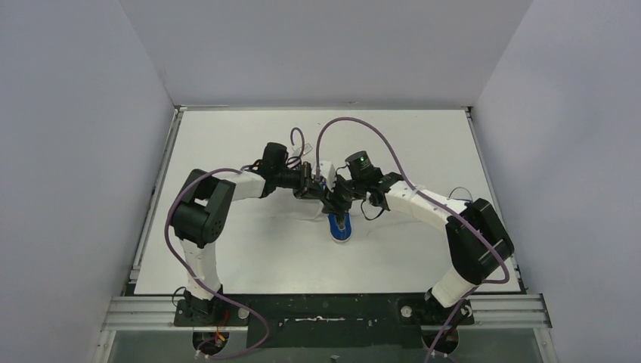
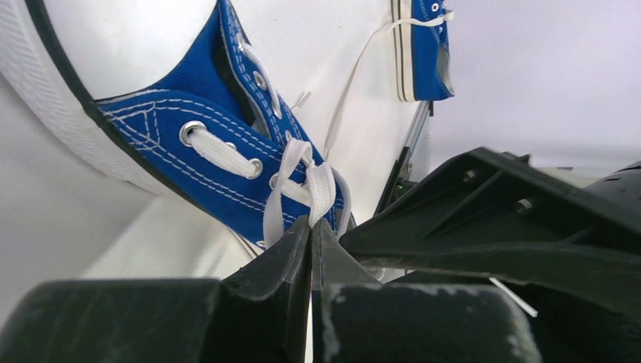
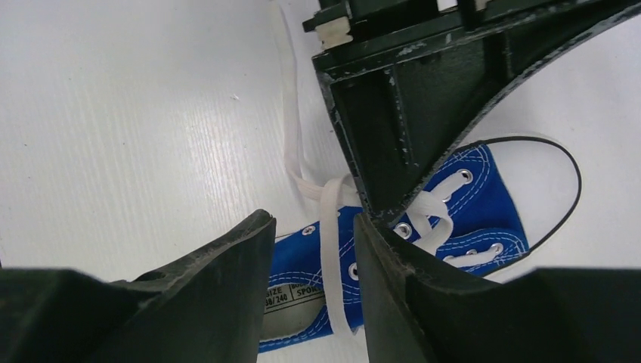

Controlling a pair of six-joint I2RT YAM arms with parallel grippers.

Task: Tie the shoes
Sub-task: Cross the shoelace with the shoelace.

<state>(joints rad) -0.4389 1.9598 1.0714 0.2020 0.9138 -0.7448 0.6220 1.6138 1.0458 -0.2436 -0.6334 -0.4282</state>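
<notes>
Nearly touching, left gripper [image 2: 311,224] pinched closed, right gripper [image 3: 311,227] with jaws parted.

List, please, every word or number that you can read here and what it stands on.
"SIZE 38/240": white label inside the blue shoe, right wrist view.
"SPO...": same label, cut off by the lace; the line above it is too blurred.
Other views: no text.
</notes>
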